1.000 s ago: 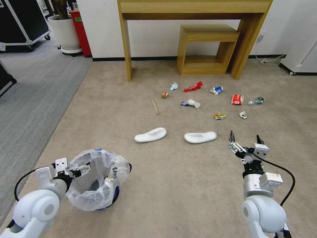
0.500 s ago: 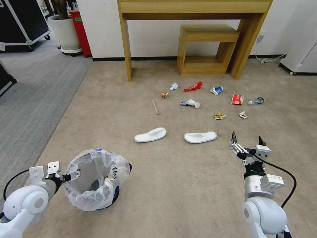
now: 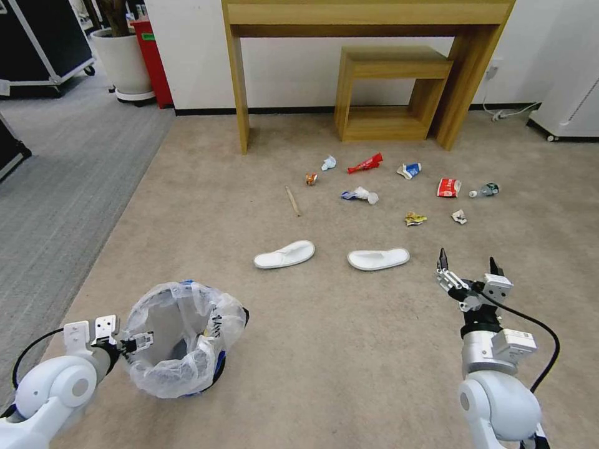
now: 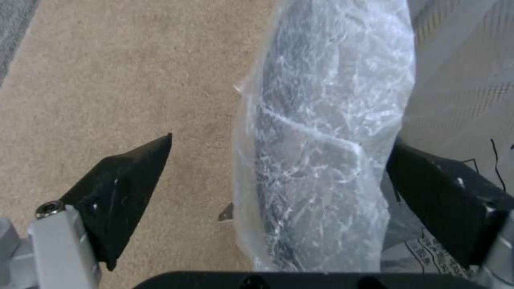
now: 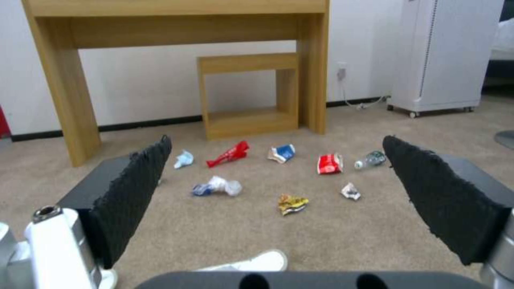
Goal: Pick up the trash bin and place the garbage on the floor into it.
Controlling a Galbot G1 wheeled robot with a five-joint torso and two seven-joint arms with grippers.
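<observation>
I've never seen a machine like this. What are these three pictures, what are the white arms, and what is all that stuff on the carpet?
It is a wheeled robot with two arms. The wide picture comes from a camera on its head, looking down at the beige carpet. The other two come from cameras on its wrists, so the black wedges at their edges are each hand's fingers.

The left hand is open, straddling the bag-covered rim of the small blue trash bin; in its wrist view the rim runs between the fingers, not yet clamped. The right hand is open and hangs empty above the carpet.

Ahead lies litter: two white slippers, a wooden stick, a red wrapper, a yellow wrapper, a small bottle and crumpled scraps.
</observation>
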